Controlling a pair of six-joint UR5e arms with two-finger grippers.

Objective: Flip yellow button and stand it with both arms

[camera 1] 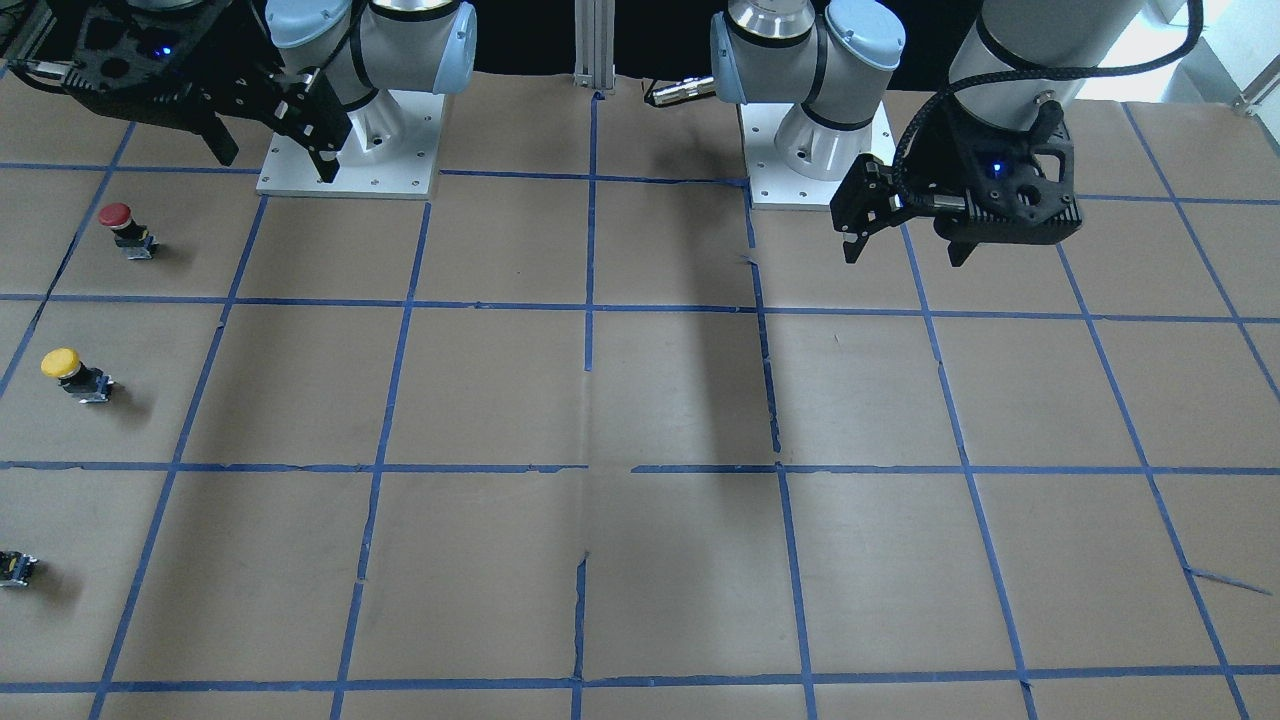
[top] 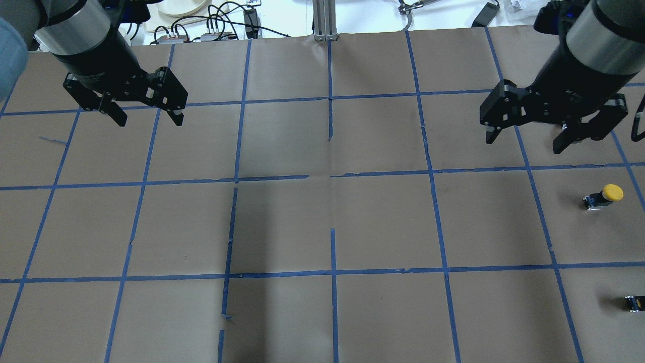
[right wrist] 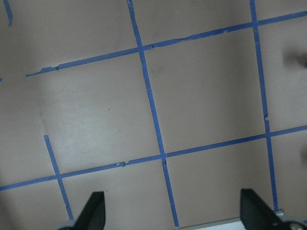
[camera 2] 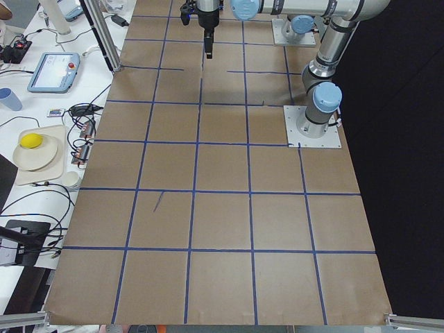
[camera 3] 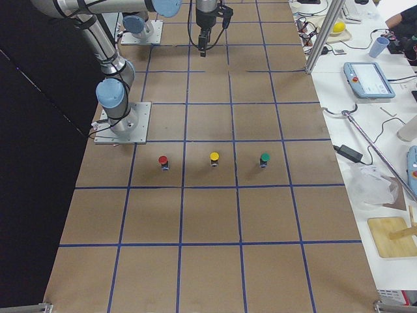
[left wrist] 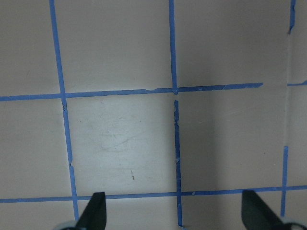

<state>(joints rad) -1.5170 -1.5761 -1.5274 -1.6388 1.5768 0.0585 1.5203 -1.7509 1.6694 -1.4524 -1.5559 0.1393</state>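
The yellow button [camera 1: 70, 372] stands on the brown table at my far right, yellow cap up on a short dark body. It also shows in the overhead view [top: 604, 195] and the right view [camera 3: 214, 158]. My right gripper [camera 1: 275, 160] [top: 524, 142] hangs open and empty above the table, nearer the middle than the button and well apart from it. My left gripper [camera 1: 905, 250] [top: 149, 120] hangs open and empty over the table's left side. Both wrist views show only taped table between wide-apart fingertips [left wrist: 96, 213] [right wrist: 96, 213].
A red-capped button [camera 1: 125, 228] [camera 3: 163, 160] stands nearer the robot's base than the yellow one, and a green-capped one [camera 3: 264, 158] stands farther out. A small dark body [camera 1: 15, 568] shows at the frame edge. Blue tape grids the table [camera 1: 640, 400]. The arm bases [camera 1: 350, 150] stand at the back.
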